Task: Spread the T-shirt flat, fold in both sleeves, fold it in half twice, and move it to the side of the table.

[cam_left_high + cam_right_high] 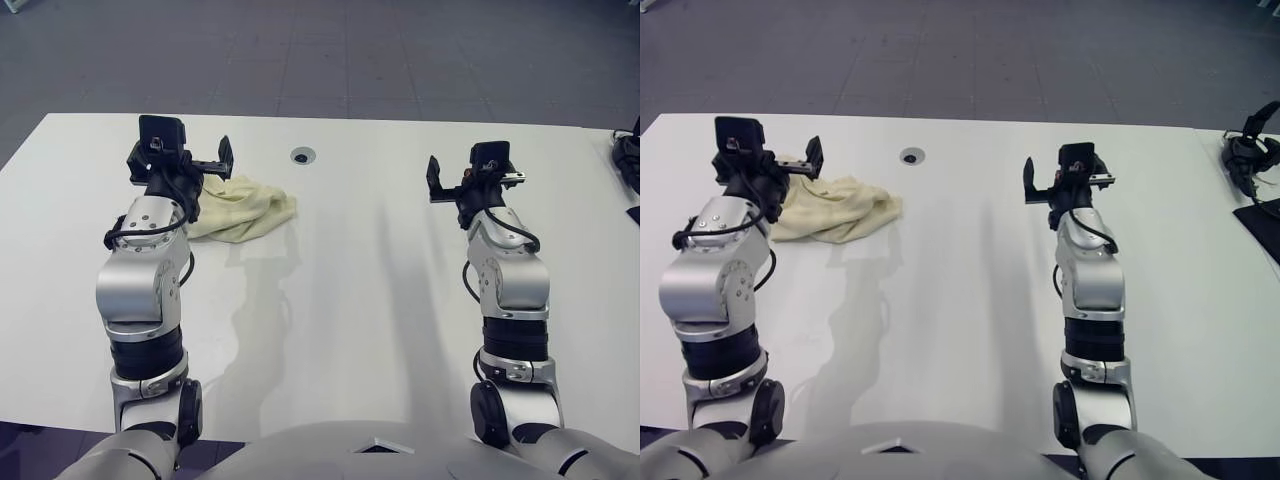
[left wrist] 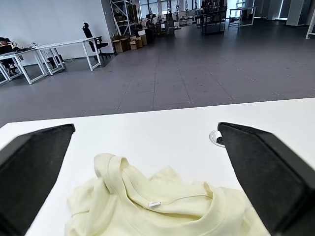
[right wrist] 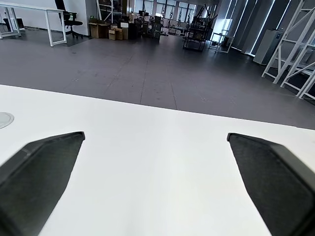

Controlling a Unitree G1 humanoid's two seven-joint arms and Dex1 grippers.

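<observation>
Showing the start of the task: the T-shirt [image 1: 245, 208], pale yellow, lies in a crumpled heap on the white table [image 1: 350, 300], at about 10 o'clock from the robot. No sleeve is laid out and no fold is made, so spreading is judged to be the step in hand.

The left gripper [image 1: 182, 160] hangs at the heap's 9 o'clock edge, its fingers wide apart and holding nothing. The left wrist view looks between them onto the collar and its small label [image 2: 154, 203]. The right gripper [image 1: 475, 180] sits at about 1 o'clock, well apart from the cloth, also spread wide and unloaded above bare tabletop.

Likely faults:
- Closing on the heap as it lies would probably pinch several layers at once. The shirt would then drag as a lump instead of opening.
- With one claw gripping alone, the cloth may twist or slide toward the table's far edge at 12 o'clock.
- A hem pulled toward 12 o'clock could snag on the round cable port [image 1: 302, 155].
- The right arm has to cross toward 10 o'clock and may crowd the left.

Nothing here serves as a container. The port is the nearest thing to one, and its inside is too small to make out.
</observation>
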